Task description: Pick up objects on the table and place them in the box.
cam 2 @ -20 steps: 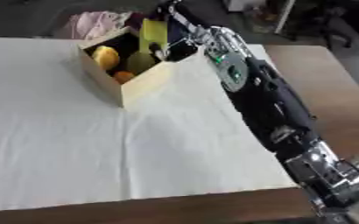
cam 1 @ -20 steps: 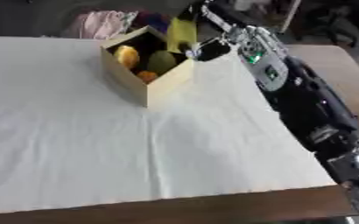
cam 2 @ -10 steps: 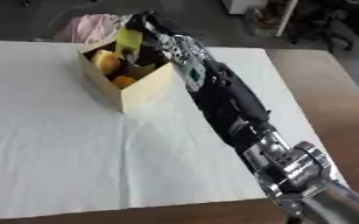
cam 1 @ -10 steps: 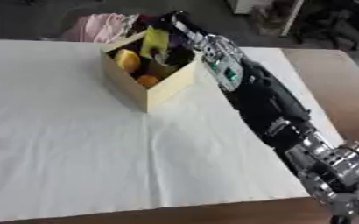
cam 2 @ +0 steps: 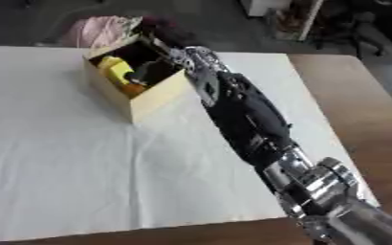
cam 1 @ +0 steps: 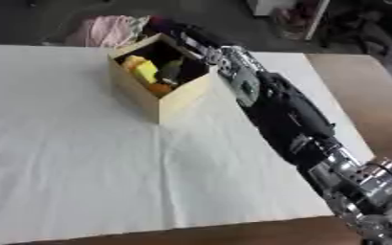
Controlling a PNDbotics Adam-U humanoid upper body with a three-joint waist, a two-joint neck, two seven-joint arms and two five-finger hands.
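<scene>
- You'll see the box (cam 1: 172,98) is pale, straw-coloured wood on the outside — its inside walls read dark, almost black in shadow.
- Inside it, you have a bright yellow object (cam 1: 143,70), an orange one (cam 1: 158,88) below it, and a dull olive-green one (cam 1: 171,71) beside the yellow.
- The cloth (cam 1: 91,162) over the bench is plain off-white, with no pattern; only faint creases show.
- The bench (cam 1: 363,100) where it lies bare is warm brown wood.
- Your right arm (cam 1: 287,115) is mostly black, with silver metal at the joints — and a small green patch on its silver part near the box.
- Behind the box lies a pink bundle of fabric (cam 1: 101,31).
</scene>
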